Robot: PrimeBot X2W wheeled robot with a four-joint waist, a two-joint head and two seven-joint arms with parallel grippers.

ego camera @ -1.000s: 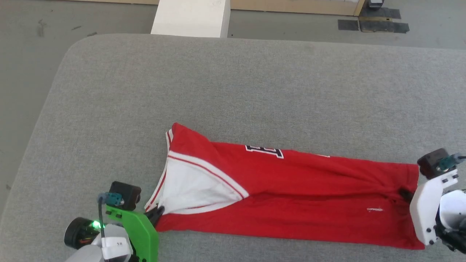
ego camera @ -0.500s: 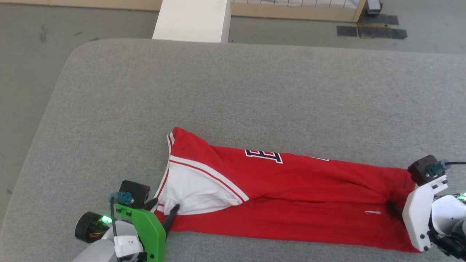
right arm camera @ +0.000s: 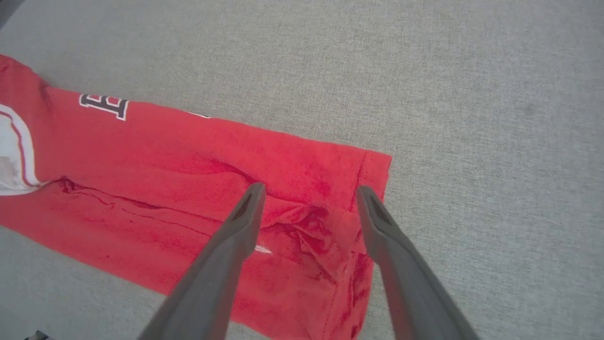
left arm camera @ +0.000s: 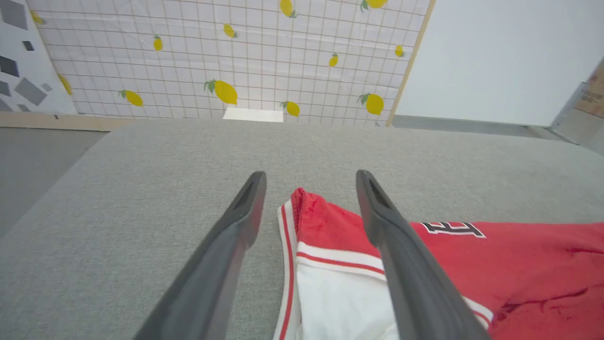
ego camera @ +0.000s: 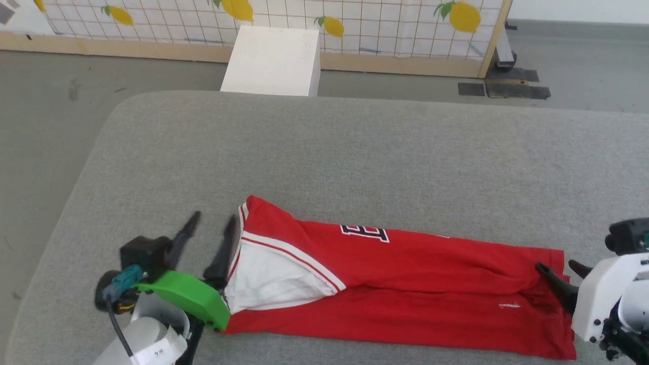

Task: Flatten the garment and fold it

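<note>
Head view showed the garment [ego camera: 405, 289] lying in a long strip on the pad's [ego camera: 355, 152] near side. The left gripper [ego camera: 213, 219] and right gripper [ego camera: 556, 264] were open and empty at its ends. The next fold would need both layers pinched squarely.

Lemon-print wall [ego camera: 380, 25], grey floor [ego camera: 50, 101]

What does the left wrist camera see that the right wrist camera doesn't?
Left wrist view's extras: the wall with yellow lemons, a white box beyond the table, and the left gripper, jaws open, framing the striped edge of the garment. Right wrist view's extras: the hem at the garment's other end, crumpled wrinkles beside it, and the right gripper, jaws open around those wrinkles. Shared: the red garment with its black lettering, lying on the grey table.
</note>
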